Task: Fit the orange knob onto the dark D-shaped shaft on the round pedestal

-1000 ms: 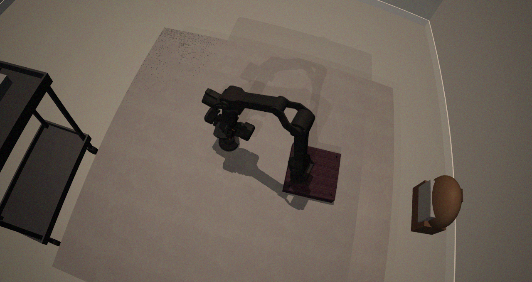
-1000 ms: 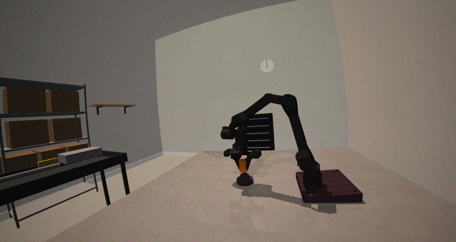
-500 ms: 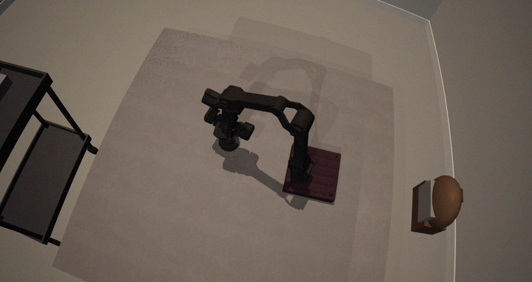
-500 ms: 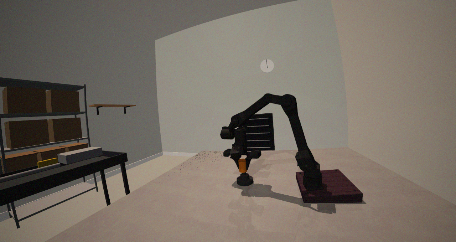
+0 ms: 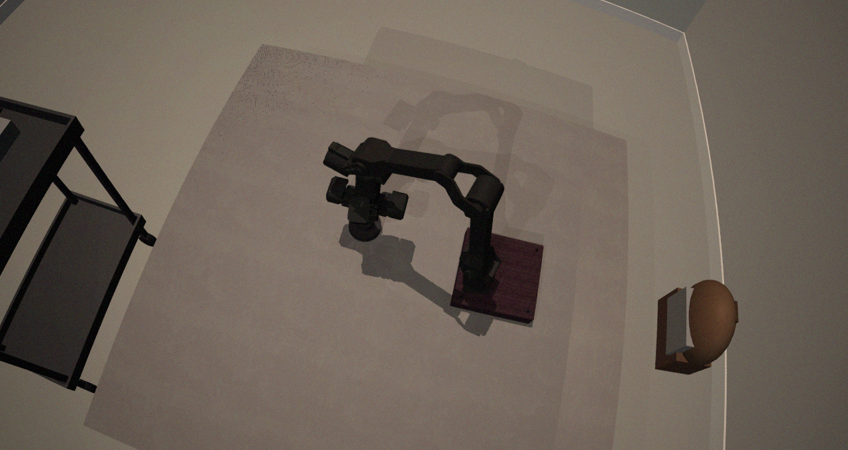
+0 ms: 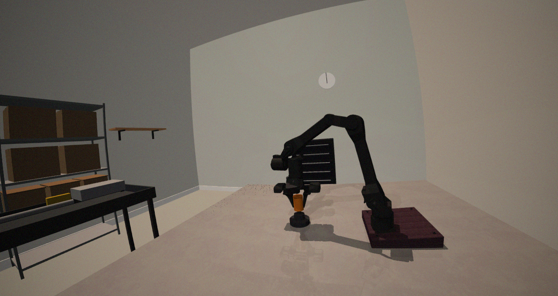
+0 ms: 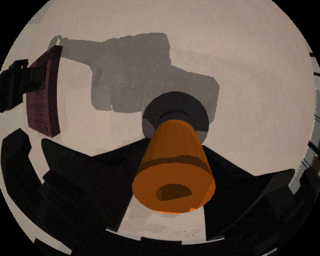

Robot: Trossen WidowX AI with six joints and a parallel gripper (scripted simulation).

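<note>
The orange knob (image 6: 298, 202) (image 7: 172, 147) is upright between the fingers of my gripper (image 6: 298, 206) (image 7: 174, 147), which is shut on it. The knob's D-shaped hole shows in its near end in the wrist view, its flat edge on the lower side and slightly slanted. The dark round pedestal (image 5: 364, 234) (image 6: 299, 221) (image 7: 153, 109) stands on the table just below the knob. A narrower dark raised part (image 6: 299, 214) rises from its middle. The knob is above the pedestal's base; whether it touches the shaft top, I cannot tell. The shaft's flat side is hidden. In the top view the gripper hides the knob.
The arm's maroon base board (image 5: 517, 275) (image 6: 413, 228) (image 7: 40, 107) lies to the right of the pedestal in the top and exterior views and at the left in the wrist view. The arm's shadow falls beside the pedestal. A dark cart (image 5: 77, 281) stands beyond the table's left edge.
</note>
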